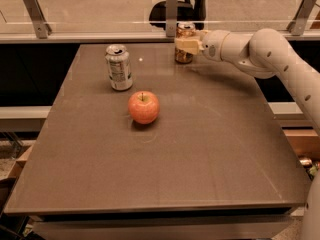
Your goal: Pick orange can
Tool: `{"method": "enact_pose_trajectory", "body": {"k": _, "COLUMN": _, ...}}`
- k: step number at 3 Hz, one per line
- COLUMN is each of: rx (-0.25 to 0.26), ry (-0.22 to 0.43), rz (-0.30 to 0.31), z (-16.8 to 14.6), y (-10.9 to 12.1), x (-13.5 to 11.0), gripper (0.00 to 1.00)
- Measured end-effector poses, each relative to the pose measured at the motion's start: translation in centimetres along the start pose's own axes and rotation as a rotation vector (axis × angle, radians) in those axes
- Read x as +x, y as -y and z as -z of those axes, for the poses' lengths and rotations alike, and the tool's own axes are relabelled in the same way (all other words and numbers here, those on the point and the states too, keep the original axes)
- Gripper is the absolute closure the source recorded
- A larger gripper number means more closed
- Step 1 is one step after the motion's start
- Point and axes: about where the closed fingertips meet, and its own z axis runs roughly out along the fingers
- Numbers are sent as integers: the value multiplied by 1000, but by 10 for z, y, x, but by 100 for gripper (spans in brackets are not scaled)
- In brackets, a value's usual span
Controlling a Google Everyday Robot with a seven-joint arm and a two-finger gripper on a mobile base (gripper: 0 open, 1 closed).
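The orange can [184,57] stands upright at the far edge of the brown table [200,149], right of centre, with its silver top showing. My gripper [186,45] reaches in from the right on the white arm [260,54]. It sits at the can's mid height and covers the can's middle band. The can's base rests on the table.
A silver-white can [118,67] stands at the far left of the table. A red-orange apple [143,107] lies in front of it, near the middle. A glass rail with metal posts [172,14] runs right behind the table's far edge.
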Motion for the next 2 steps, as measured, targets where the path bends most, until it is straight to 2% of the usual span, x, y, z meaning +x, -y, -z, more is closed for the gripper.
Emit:
{"method": "enact_pose_trajectory", "body": {"k": 1, "rx": -4, "ry": 0, "rz": 0, "z": -2, "y": -2, "x": 0, "gripper": 100}}
{"method": "enact_pose_trajectory", "body": {"k": 2, "rx": -4, "ry": 0, "rz": 0, "z": -2, "y": -2, "x": 0, "gripper": 100}}
